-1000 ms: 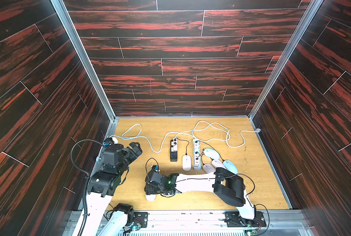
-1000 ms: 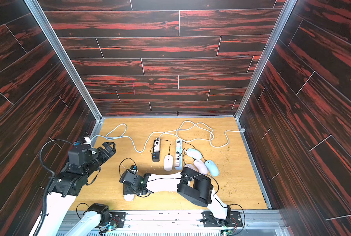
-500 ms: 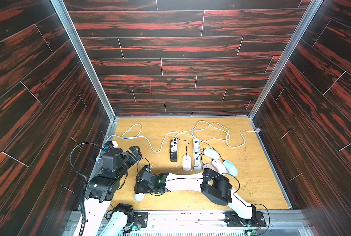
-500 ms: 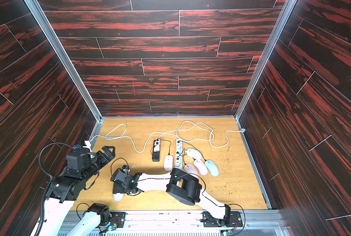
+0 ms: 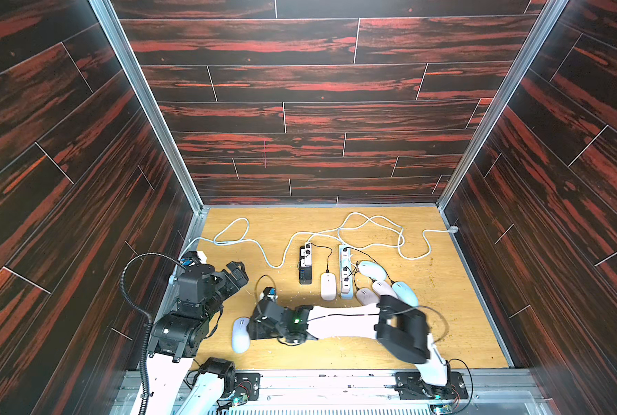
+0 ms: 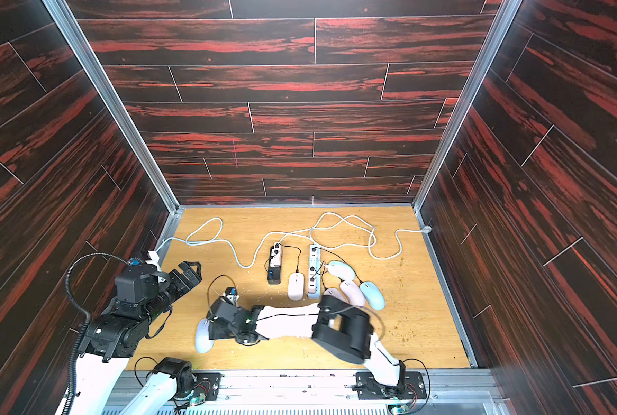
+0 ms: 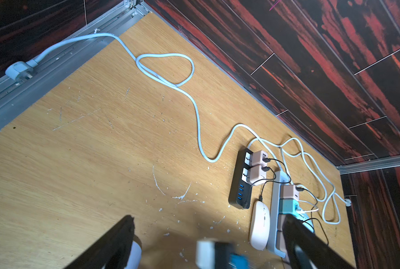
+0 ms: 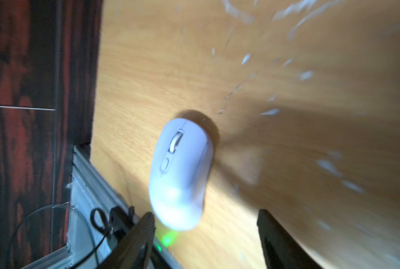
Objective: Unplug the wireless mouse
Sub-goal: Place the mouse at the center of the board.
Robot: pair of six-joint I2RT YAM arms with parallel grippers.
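Note:
The wireless mouse [image 5: 240,334] [image 6: 203,336], pale white with no cable on it, lies flat on the wooden table near the front left. In the right wrist view the mouse [image 8: 181,172] sits just ahead of the fingertips, its rear end close to one finger [image 8: 138,237]. My right gripper [image 8: 207,215] [image 5: 251,328] is open with nothing between its fingers. Beside the left wall my left gripper [image 5: 236,275] [image 7: 208,219] hangs wide open and empty above the table, apart from the mouse.
A black power strip [image 5: 305,264] and a white power strip [image 5: 345,273] lie mid-table with chargers and thin black cables. A white mouse [image 5: 327,286] and several pink and blue mice [image 5: 404,293] lie beside them. White cords [image 5: 371,230] loop across the back.
My right arm swung left with the mouse, widened its jaws and left the mouse on the table; it has drawn back slightly. The left arm barely moved.

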